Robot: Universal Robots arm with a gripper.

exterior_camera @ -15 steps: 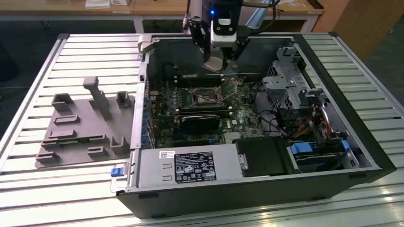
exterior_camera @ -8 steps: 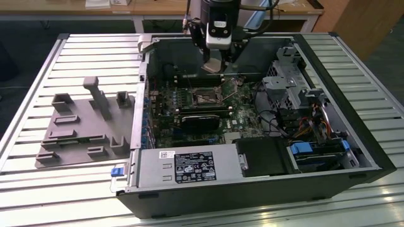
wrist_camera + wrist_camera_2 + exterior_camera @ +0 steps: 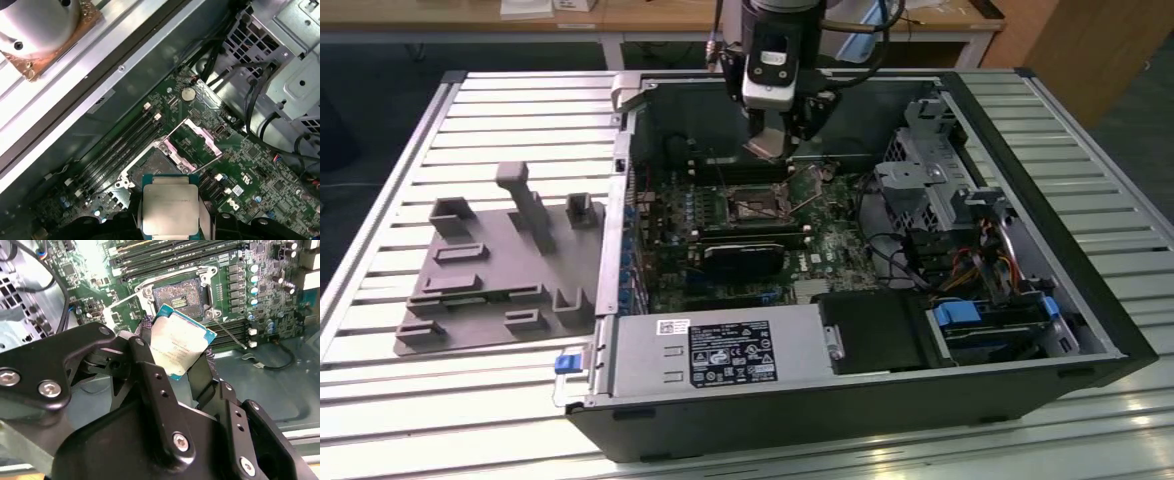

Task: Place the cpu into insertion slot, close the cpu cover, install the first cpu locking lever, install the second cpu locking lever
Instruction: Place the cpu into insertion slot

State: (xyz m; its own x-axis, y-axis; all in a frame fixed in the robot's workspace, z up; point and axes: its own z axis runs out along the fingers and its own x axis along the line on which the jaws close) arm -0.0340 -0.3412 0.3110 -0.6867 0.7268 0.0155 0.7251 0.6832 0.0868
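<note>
One cpu [image 3: 177, 347], silver-grey top facing the wrist cameras, is what we log as the item in hand: the hand [image 3: 177, 342] is closed on it, its two black fingers [image 3: 201, 376] pinching opposite edges and leaving the other two edges free. We list the chip as airborne, not seated. In both wrist views it hangs over the green motherboard [image 3: 260, 175], close above and just to one side of the insertion slot [image 3: 152, 165]. The slot lies open, its dark centre bare. The cpu cover [image 3: 205, 135] is swung up beside the slot, and a thin locking lever [image 3: 229, 334] stands clear of it. We judge the step to be the placing itself. It calls for the chip held level, its edges turned square to the slot's silver rim. It then goes straight down without sliding, and the hold is eased off only once the chip sits flat inside the rim. In the second wrist view the chip looks turned a little against the slot, so we would correct that first. In the exterior view the arm comes down nearly vertical into the open computer case [image 3: 854, 400] on the slatted tabletop [image 3: 440, 410]. There the hand points down at the board beside the memory slots [image 3: 720, 160]
</note>
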